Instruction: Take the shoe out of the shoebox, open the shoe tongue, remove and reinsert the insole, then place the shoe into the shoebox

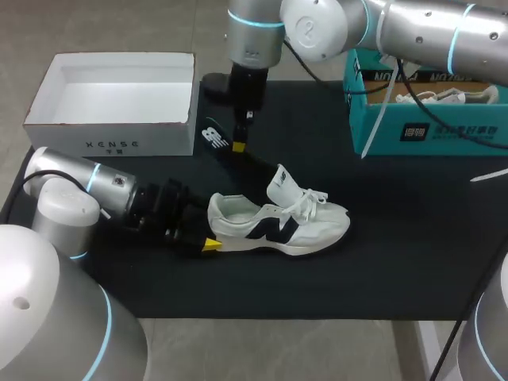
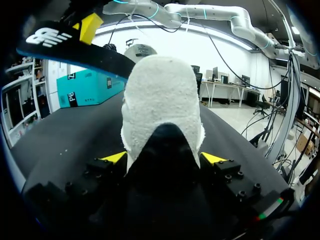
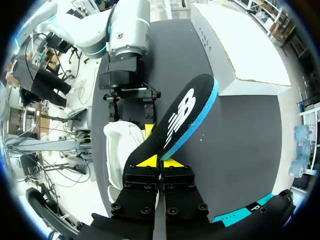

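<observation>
A white sneaker point(image 1: 278, 226) with a dark logo sits upright on the black mat point(image 1: 381, 238), its tongue point(image 1: 282, 184) lifted. My left gripper point(image 1: 202, 238) grips the heel point(image 2: 162, 100) from both sides, low over the mat. The black insole point(image 1: 216, 136), blue-edged, hangs tilted above the mat behind the shoe. My right gripper point(image 1: 238, 143) is shut on one side edge of it. In the right wrist view the insole point(image 3: 185, 120) stretches ahead of the gripper point(image 3: 161, 161), above the shoe point(image 3: 120, 145). The left wrist view has the insole point(image 2: 75, 47) up above the heel.
An open white shoebox point(image 1: 111, 139) stands at the mat's back left, close to the insole. A teal shoebox point(image 1: 429, 131) holding another shoe point(image 1: 432, 97) stands at the back right. Bare mat lies to the right of the sneaker and in front of it.
</observation>
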Controlling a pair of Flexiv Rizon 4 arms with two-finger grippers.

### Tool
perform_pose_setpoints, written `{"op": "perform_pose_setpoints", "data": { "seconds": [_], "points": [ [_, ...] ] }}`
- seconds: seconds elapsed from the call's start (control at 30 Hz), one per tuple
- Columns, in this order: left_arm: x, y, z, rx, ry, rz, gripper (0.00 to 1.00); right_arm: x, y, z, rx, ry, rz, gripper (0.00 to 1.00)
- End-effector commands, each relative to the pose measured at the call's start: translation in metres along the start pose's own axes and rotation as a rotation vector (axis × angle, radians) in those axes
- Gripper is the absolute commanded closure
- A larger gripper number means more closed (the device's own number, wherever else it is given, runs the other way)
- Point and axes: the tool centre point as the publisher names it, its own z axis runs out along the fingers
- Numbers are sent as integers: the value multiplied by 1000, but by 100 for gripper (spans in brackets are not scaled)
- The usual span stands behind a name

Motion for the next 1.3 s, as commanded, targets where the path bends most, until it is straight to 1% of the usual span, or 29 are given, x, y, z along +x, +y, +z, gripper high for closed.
{"op": "perform_pose_setpoints", "data": {
  "seconds": [0.03, 0.13, 0.23, 0.37, 1.23, 1.27, 1.3],
  "points": [
    [1, 4, 2, -2, 1, 0, 100, 8, -20, -52, -63, -72, 15, 100],
    [1, 4, 2, -2, 1, 0, 100, 10, -22, -73, -114, -114, 24, 100],
    [1, 4, 2, -2, 1, 0, 100, 12, -23, -93, -146, -155, 30, 100],
    [1, 4, 2, -2, 1, 0, 100, 17, -18, -116, -236, -181, 30, 100],
    [1, 4, 2, -2, 1, 0, 100, 17, -18, -116, -236, -181, 30, 100],
    [1, 4, 2, -2, 1, 0, 100, 19, -24, -114, -307, -180, 92, 100],
    [1, 4, 2, -2, 1, 0, 100, 20, -27, -114, -358, -203, 92, 100]
  ]
}}
